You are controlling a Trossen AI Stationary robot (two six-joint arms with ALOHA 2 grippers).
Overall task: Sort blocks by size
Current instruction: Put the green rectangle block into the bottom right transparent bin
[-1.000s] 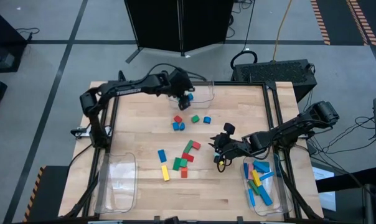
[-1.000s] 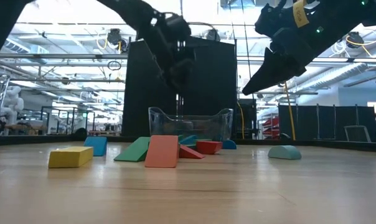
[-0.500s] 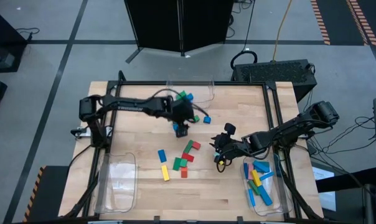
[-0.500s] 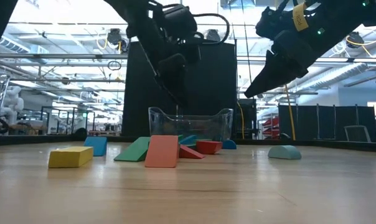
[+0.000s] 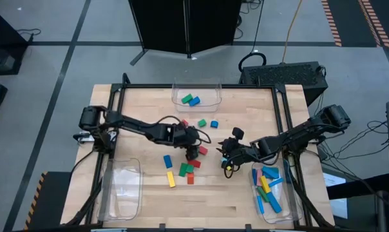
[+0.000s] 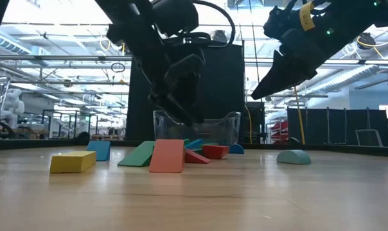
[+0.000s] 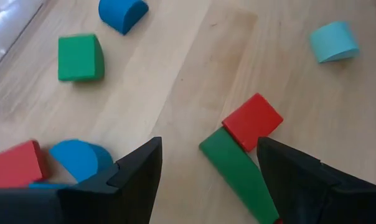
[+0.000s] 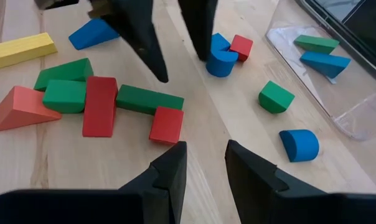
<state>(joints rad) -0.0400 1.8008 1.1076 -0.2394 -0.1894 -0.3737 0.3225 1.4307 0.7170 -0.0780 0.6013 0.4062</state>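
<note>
Loose blocks lie flat on the wooden table's middle: a red cube (image 7: 251, 121) against a green bar (image 7: 235, 171), a green block (image 7: 80, 57), blue half-rounds (image 7: 122, 12), a cyan piece (image 7: 333, 42) and a yellow bar (image 5: 171, 178). My left gripper (image 5: 193, 153) hangs open just above the table, its fingers above the blocks without touching them. My right gripper (image 5: 227, 162) waits to the right of the pile, raised, its fingers (image 8: 169, 171) a narrow gap apart with nothing between them.
A clear bin (image 5: 210, 98) at the far edge holds a green and a blue block. A clear bin (image 5: 291, 205) at the near right holds several long bars. Another clear bin (image 5: 120, 190) stands at the near left. Bare wood lies along the near edge.
My left gripper has swung from the far bin toward the table's near edge and gone down, ending over the block pile in the middle, still open. The blocks on the table have not moved.
</note>
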